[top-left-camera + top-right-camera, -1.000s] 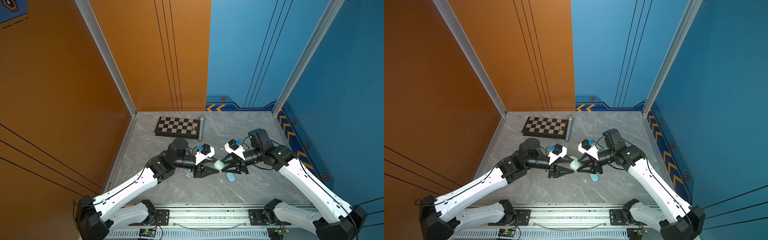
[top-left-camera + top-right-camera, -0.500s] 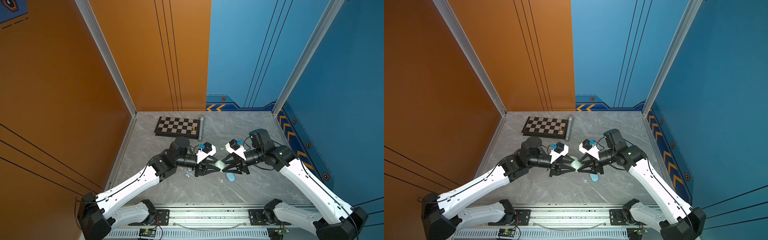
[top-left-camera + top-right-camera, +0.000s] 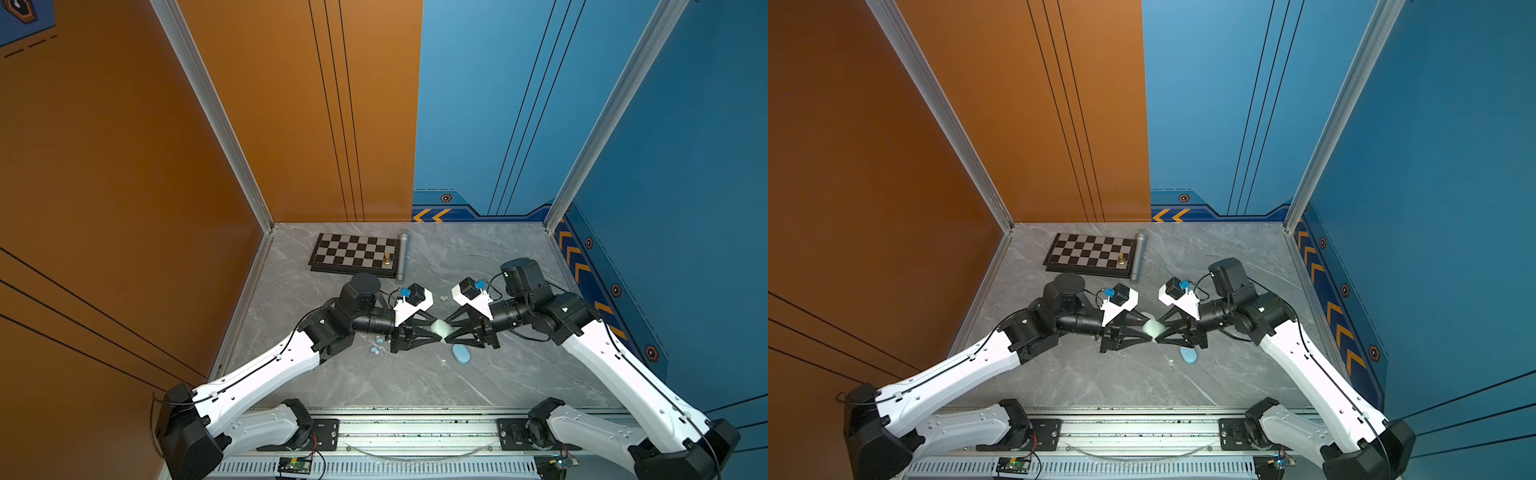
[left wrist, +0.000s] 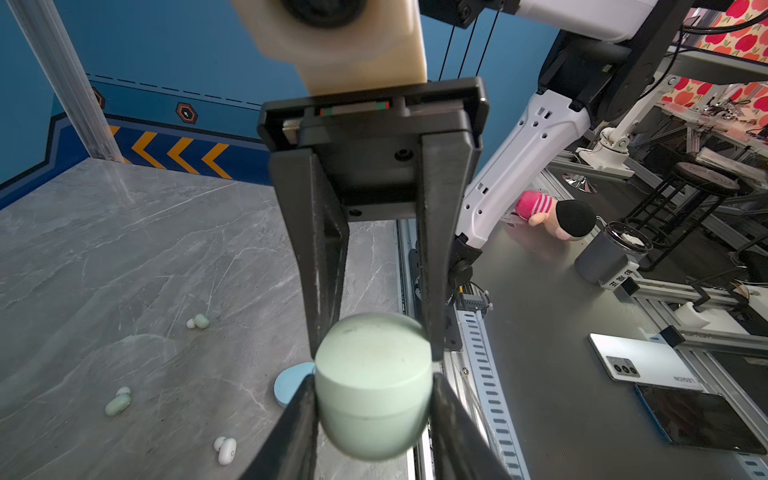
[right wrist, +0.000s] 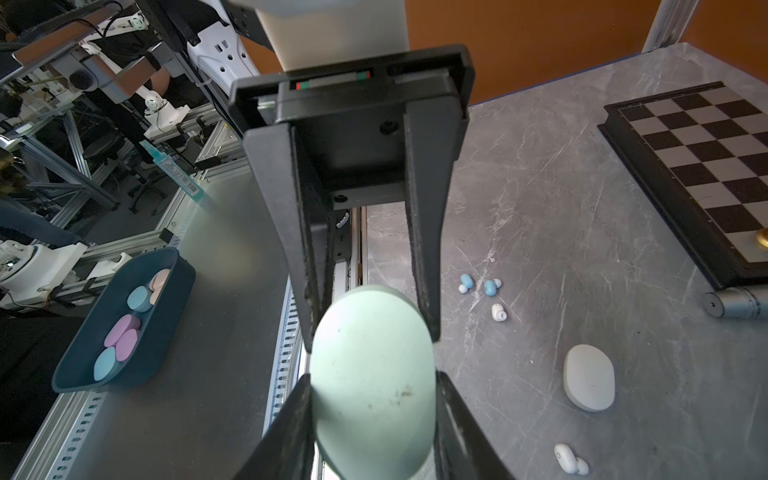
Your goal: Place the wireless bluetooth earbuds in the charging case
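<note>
The grey table [image 3: 374, 386] carries everything. The left arm [image 3: 266, 374] and right arm [image 3: 623, 374] reach in from the front rail and meet over the middle at the green case [image 3: 440, 328], which is held clear of the table. The chessboard [image 3: 353, 253] lies well behind the green case, with a metal tube [image 3: 402, 257] along its edge.

The left gripper [image 4: 372, 384] has its jaws narrow, pressed on both flanks of the green case. The right gripper [image 5: 372, 380] clamps the same case from the opposite end, equally narrow. The green case looks closed, and its seam shows in the left wrist view.

A blue case [image 3: 461, 354] lies on the table just in front of the green case, and a white case [image 5: 589, 377] lies near it on the chessboard side.

The earbuds [image 3: 375, 351] lie loose on the table around the green case, none in a case. Two blue buds [image 5: 466, 282] lie with a white bud [image 5: 498, 312] toward the left arm. Two green buds [image 4: 118, 403] lie on the chessboard side.
</note>
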Robot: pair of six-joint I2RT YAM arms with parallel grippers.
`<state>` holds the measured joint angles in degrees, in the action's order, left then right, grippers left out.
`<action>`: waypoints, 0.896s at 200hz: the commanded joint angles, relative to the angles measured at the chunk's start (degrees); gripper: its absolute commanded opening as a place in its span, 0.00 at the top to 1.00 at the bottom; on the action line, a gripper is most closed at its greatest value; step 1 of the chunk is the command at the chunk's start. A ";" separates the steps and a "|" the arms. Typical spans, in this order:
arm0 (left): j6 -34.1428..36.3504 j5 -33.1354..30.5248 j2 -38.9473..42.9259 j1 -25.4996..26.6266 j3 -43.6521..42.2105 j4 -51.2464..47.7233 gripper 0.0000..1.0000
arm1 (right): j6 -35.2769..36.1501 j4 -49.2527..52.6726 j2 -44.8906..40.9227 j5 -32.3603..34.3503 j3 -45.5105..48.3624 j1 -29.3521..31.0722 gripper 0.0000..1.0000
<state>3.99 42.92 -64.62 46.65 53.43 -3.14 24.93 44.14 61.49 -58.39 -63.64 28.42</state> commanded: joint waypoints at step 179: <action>-0.87 -0.96 0.82 1.61 2.00 -0.41 1.00 | -12.69 -18.03 -4.48 9.69 5.02 -5.46 0.40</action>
<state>3.92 37.60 -64.62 46.96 54.04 -3.05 14.98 33.52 57.87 -56.07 -59.94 24.60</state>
